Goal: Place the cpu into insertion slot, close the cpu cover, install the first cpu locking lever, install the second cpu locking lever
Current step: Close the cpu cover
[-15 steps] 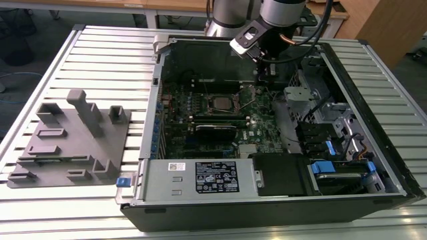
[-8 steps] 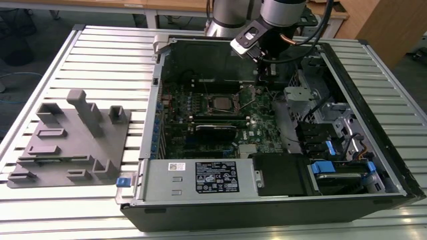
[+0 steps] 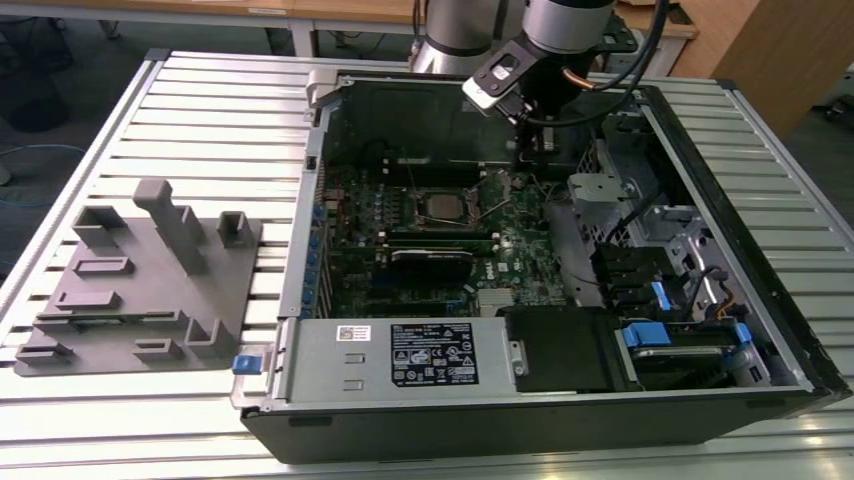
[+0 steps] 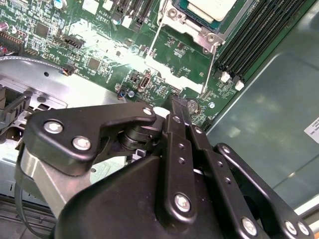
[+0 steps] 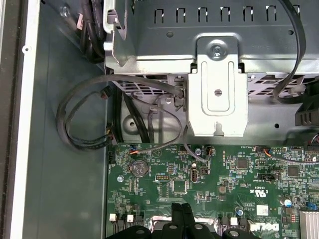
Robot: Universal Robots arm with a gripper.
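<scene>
The cpu (image 3: 438, 204) (image 4: 209, 6), a dull silver square, lies in the insertion slot (image 3: 438, 221) on the green motherboard inside the open case. The silvery cpu cover (image 4: 192, 26) frames it and looks laid down around the chip. Two thin wire locking levers (image 4: 155, 41) (image 4: 212, 62) stick out from the socket, unlatched. My gripper (image 3: 534, 158) (image 4: 175, 101) (image 5: 182, 208) hovers over the board beside the socket, toward the exterior view's right. Its black fingers are pressed together with nothing between them. The tip is near one lever's free end (image 4: 203, 92).
A metal drive cage (image 5: 217, 84) and looping black cables (image 5: 84, 114) stand close beside the gripper. Long black memory slots (image 4: 259, 35) run beside the socket. The power supply (image 3: 400, 355) fills the case's near side. A grey fixture block (image 3: 147, 280) sits on the table at the exterior view's left.
</scene>
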